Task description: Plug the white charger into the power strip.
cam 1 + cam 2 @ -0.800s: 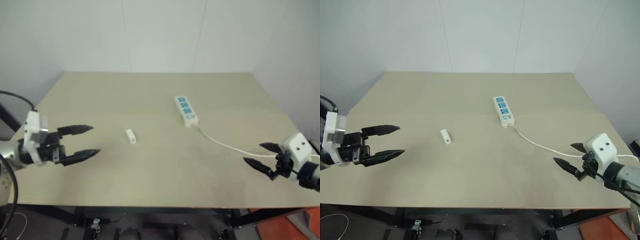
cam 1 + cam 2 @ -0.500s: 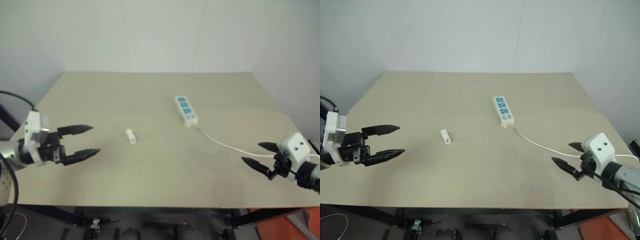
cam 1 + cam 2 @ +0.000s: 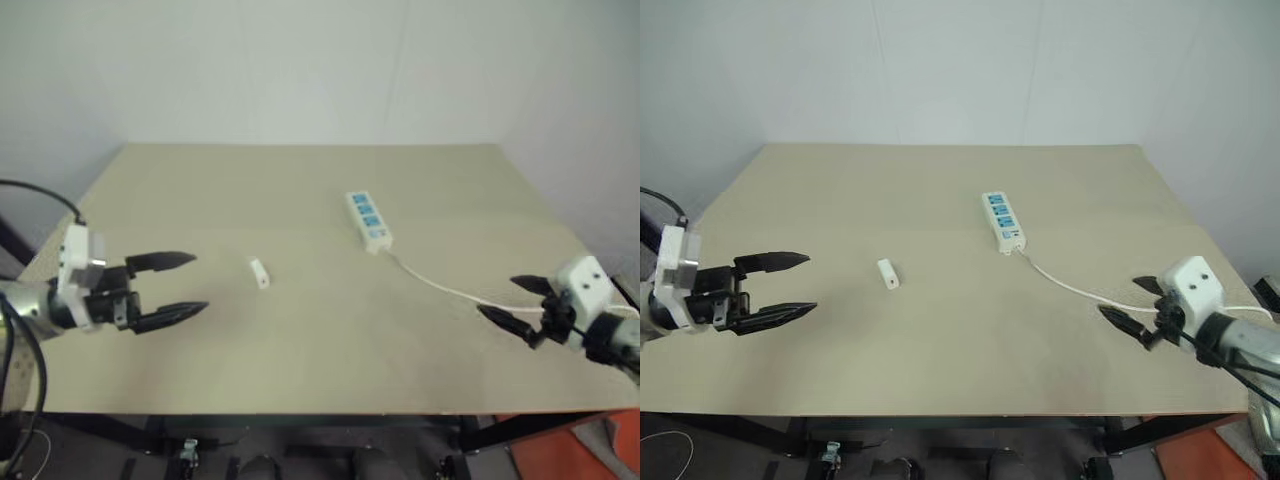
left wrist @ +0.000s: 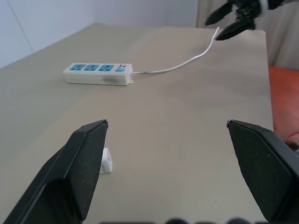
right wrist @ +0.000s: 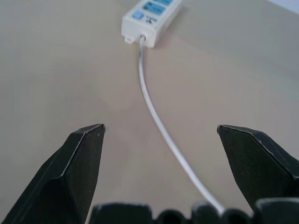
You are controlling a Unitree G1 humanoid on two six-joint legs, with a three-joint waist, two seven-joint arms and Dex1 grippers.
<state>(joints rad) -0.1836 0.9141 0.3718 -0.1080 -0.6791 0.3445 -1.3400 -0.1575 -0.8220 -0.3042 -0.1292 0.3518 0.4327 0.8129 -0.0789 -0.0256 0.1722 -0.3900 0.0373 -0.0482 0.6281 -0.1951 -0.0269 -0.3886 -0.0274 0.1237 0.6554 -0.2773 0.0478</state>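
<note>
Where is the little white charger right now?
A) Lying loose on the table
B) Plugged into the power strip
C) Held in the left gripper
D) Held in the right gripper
A: the white charger lies alone on the table, apart from the power strip, with both open grippers holding nothing.

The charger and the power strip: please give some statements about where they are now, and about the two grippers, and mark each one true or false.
1. The white charger is plugged into the power strip. False: it lies apart on the table, to the strip's left.
2. Both grippers are open and hold nothing. True: left gripper, right gripper.
3. The strip's cord runs towards the right gripper. True.
4. The power strip has three red socket faces. False: they are blue.
5. The left gripper touches the charger. False: bare table lies between them.
</note>
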